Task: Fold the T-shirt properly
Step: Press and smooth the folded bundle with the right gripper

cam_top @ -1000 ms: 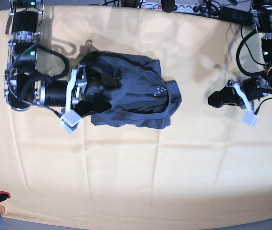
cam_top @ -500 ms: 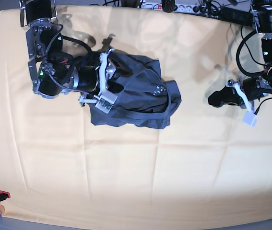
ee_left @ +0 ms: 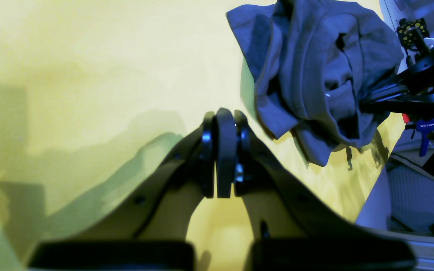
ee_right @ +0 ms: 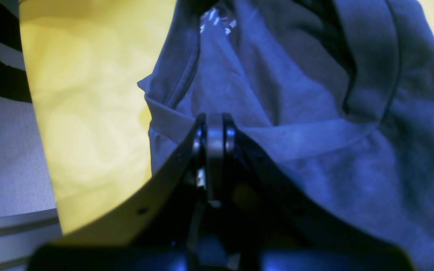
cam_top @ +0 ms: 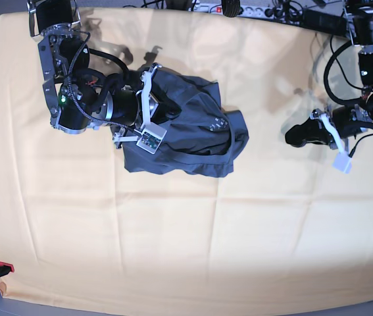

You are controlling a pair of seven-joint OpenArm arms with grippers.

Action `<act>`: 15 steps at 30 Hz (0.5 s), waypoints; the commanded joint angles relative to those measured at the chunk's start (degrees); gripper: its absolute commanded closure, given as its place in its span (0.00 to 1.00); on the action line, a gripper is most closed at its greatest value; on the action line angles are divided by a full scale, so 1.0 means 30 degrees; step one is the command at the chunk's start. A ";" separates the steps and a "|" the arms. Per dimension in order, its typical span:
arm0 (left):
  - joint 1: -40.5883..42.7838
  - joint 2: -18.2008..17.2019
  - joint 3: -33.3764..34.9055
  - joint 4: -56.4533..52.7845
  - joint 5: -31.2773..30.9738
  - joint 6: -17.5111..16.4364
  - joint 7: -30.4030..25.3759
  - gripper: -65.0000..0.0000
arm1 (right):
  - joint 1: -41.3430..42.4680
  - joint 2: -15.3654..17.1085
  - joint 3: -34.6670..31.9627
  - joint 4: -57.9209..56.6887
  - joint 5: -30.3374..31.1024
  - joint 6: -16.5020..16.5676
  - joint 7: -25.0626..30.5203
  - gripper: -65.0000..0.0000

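Crumpled T-shirt (cam_top: pixel 186 128) on the yellow-orange surface (cam_top: pixel 173 230); right hand (ee_right: pixel 214 130) shut above the shirt; left hand (ee_left: pixel 222 124) pressed together, well apart.

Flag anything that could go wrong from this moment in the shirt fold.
The T-shirt is a crumpled heap with layers overlapping, so the right tool, shut above a hem band, may drag several layers and tangle it further. The left tool sits shut, away from the shirt, above the yellow cloth, so nothing anchors the far side.
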 commanded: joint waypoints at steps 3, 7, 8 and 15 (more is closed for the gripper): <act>-0.0306 -0.0328 -0.0160 0.0262 -0.0546 -0.0066 -0.0226 1.00 | 0.0313 0.0073 0.0066 0.0335 0.1989 0.0033 -0.0408 0.80; -0.0313 -0.0357 -0.0160 0.0262 -0.1137 -0.0066 -0.0211 1.00 | 0.0248 0.0073 0.0058 0.0328 0.2208 0.0033 -0.1020 0.36; -0.0313 -0.0386 -0.0160 0.0262 -0.1362 -0.0073 -0.0189 1.00 | 0.0204 0.0066 0.0058 0.0328 0.1967 0.0033 -0.0947 0.35; -0.0321 -0.0568 -0.0160 0.0270 -0.3053 -0.0729 0.0692 1.00 | 0.0168 0.0073 0.0058 0.0328 -0.0721 0.0033 0.0291 0.91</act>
